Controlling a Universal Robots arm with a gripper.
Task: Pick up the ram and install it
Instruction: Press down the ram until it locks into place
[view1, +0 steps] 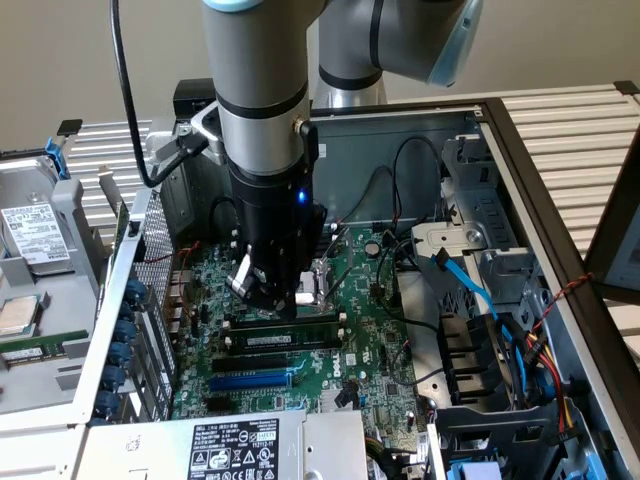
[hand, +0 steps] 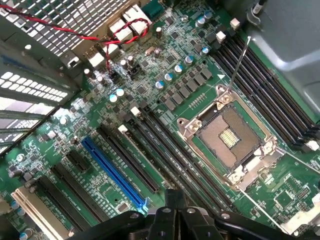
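- Exterior view: the gripper (view1: 268, 292) hangs low over the green motherboard (view1: 370, 350) inside the open computer case (view1: 520, 180), its tip just above the long black slots (view1: 280, 362).
- The ram (view1: 290, 326) lies along the slot nearest the gripper, a narrow stick with a pale sticker (view1: 272, 340) beside it; the fingers end right at its upper edge, and whether they touch it cannot be told.
- The jaws are drawn together, with nothing visibly clamped between them.
- Below the black slots runs a blue expansion slot (view1: 250, 381).
- A white label (view1: 235, 447) with printed symbols and small text sits on the grey box at the front; the writing is too small to read. Another label (view1: 32, 233) is on the drive bay at the exterior view's left.
- A blue cable (view1: 470, 285) crosses at the exterior view's right.
- Wrist view: the gripper (hand: 172, 212) shows as dark closed fingers over the board.
- The open CPU socket (hand: 227, 136) lies between two banks of black slots (hand: 265, 95).
- The blue expansion slot (hand: 115, 172) runs diagonally; a red-and-black wire (hand: 107, 37) loops near the rear ports.
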